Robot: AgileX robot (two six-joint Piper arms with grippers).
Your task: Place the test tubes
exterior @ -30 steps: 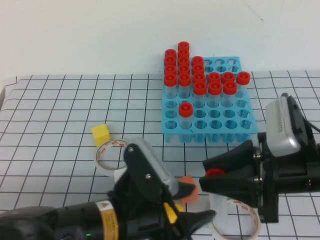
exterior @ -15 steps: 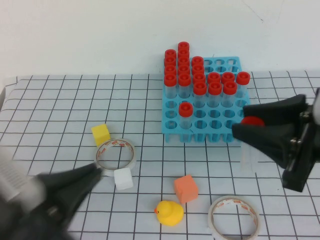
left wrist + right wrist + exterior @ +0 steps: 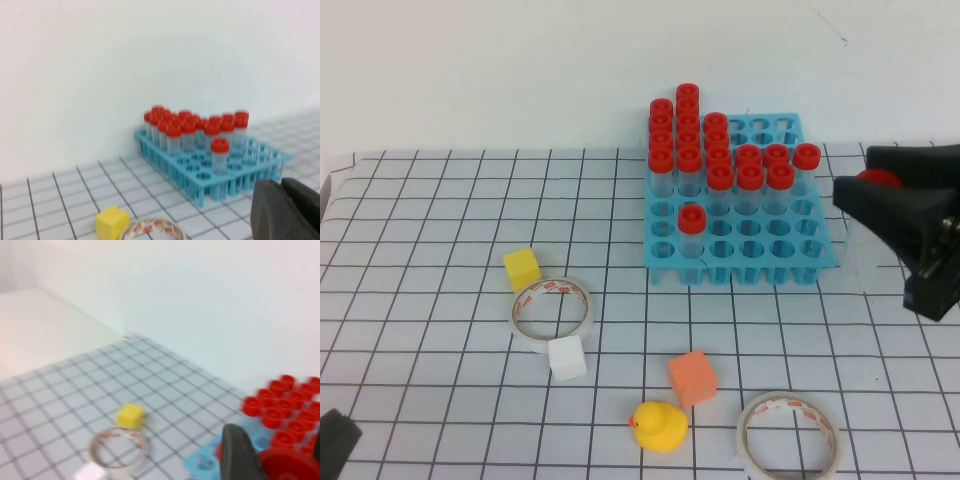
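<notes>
A blue tube rack (image 3: 735, 250) stands at the back middle of the gridded table, its back rows partly filled with red-capped test tubes (image 3: 720, 160). One lone tube (image 3: 692, 230) stands nearer the front. My right gripper (image 3: 855, 187) hovers just right of the rack, shut on a red-capped test tube (image 3: 878, 180) whose clear body hangs down. In the right wrist view that cap (image 3: 287, 465) sits between the fingers (image 3: 239, 455). My left gripper (image 3: 281, 185) is shut and empty, far back at the table's near left corner.
A yellow cube (image 3: 522, 268), a tape ring (image 3: 551, 312) and a white cube (image 3: 567, 357) lie left of centre. An orange cube (image 3: 692, 377), a yellow duck (image 3: 659, 427) and a second tape ring (image 3: 788, 435) lie near the front.
The left arm pulled back to the near left corner, almost out of the high view, and its jaws shut. The right gripper carried the tube up and rightward beside the rack.
</notes>
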